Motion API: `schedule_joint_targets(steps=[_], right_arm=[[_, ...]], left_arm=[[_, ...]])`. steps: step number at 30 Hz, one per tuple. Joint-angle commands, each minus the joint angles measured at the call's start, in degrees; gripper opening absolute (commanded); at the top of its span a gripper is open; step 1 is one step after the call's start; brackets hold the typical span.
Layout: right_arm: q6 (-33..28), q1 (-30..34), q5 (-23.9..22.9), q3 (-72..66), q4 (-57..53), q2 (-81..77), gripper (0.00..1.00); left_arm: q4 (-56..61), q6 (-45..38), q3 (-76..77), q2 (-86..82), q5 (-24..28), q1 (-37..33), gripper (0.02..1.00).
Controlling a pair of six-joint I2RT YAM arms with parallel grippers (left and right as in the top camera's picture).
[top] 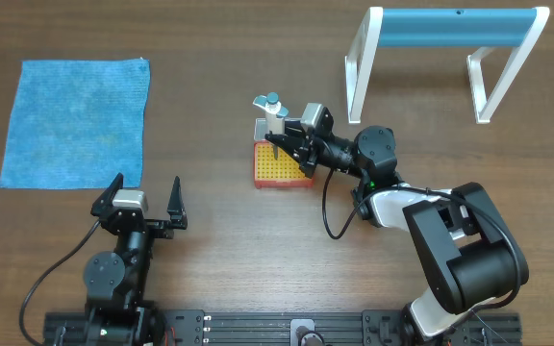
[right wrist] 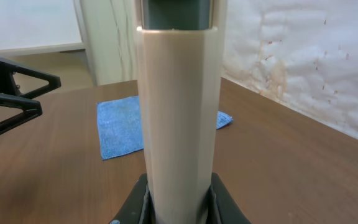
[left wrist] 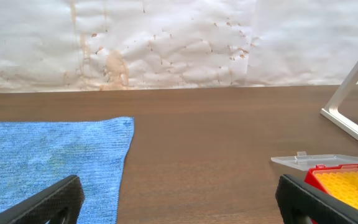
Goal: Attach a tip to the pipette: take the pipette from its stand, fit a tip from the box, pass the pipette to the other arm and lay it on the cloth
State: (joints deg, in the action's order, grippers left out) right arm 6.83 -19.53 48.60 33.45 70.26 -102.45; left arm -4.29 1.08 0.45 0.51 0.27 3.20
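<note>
My right gripper (top: 290,137) is shut on the pipette (top: 275,116), holding its white body upright over the tip box (top: 279,165), a red box with a yellow tip rack. In the right wrist view the pipette body (right wrist: 178,118) stands tall between the fingers. The pipette's lower end points down at the rack's far edge; whether it touches a tip is hidden. My left gripper (top: 145,201) stands open near the table's front left, nothing between its fingers. The blue cloth (top: 77,123) lies flat at the far left, also seen as the cloth (left wrist: 48,162) in the left wrist view.
A white-legged stand with a blue top bar (top: 450,29) stands at the back right. The tip box's clear lid (left wrist: 319,160) lies open behind the box. Bare wooden table lies between the cloth and the tip box.
</note>
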Motion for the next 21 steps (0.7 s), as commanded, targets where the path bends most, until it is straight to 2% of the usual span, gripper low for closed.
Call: schedule_joint_targets(steps=[1, 21], right_arm=[[0.9, 0.7, 0.9, -0.4, -0.4, 0.0, 0.077], [0.9, 0.6, 1.0, -0.8, -1.2, 1.0, 0.077]], left_arm=[[-0.4, -1.1, -0.1, -0.3, 0.4, 0.2, 0.998], [-0.4, -1.1, -0.1, -0.3, 0.4, 0.2, 0.998]])
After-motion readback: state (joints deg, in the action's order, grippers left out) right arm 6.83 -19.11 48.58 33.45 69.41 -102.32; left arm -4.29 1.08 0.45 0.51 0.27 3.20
